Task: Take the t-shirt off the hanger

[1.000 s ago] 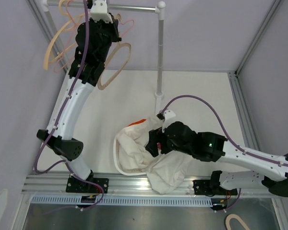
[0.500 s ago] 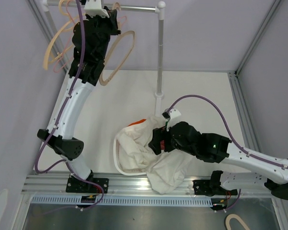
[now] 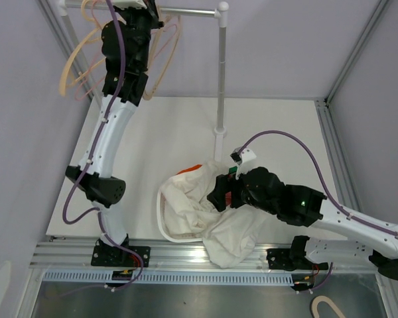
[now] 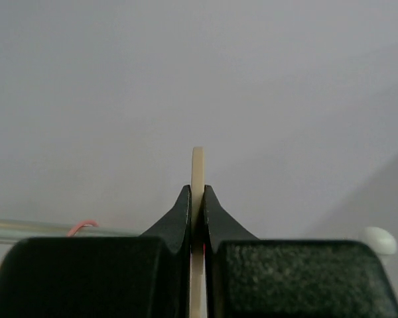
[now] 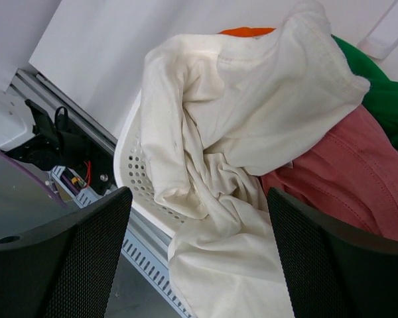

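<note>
**Left gripper (image 4: 196,199) pinches a hanger (image 4: 198,165); the t-shirt (image 5: 252,126) lies under the right gripper (image 5: 198,199)**
We see a thin cream strip of hanger above the pressed-together fingers, running on down between them. The right gripper's fingers stand spread above the t-shirt, which drapes over a basket (image 5: 136,173) rim. Its lower end is cut off, and it partly covers red (image 5: 345,179) and green (image 5: 378,86) clothes.
</note>
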Robot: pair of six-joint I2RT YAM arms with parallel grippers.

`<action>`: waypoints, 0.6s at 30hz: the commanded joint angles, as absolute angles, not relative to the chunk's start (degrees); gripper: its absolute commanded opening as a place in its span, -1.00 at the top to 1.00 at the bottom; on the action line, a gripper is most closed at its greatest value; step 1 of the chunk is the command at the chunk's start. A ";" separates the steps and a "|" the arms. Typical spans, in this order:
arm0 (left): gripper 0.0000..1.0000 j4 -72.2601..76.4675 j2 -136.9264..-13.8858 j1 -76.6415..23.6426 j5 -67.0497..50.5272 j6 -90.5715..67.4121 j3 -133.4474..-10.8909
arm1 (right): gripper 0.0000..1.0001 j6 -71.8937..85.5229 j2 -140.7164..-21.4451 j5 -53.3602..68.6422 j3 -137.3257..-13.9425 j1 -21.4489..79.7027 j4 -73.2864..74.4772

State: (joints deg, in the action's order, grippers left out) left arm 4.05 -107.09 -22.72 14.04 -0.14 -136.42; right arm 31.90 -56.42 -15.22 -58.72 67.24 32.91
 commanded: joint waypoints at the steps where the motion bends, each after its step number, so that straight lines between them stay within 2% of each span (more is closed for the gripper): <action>1: 0.99 3.87 -111.17 -21.18 12.31 -2.11 -139.75 | -0.76 32.25 -54.06 -16.79 -58.80 67.06 31.29; 16: 0.99 3.69 -110.83 -21.09 10.64 -1.67 -135.53 | -0.76 33.05 -54.40 -15.47 -57.57 67.06 29.62; 18: 0.88 3.43 -110.22 -21.09 10.11 -1.32 -135.26 | -0.77 33.05 -54.67 -15.21 -57.48 67.06 29.44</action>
State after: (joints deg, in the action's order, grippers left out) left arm 1.72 -113.45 -21.34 12.14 -1.39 -135.66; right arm 32.03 -54.72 -15.51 -57.84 67.20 31.83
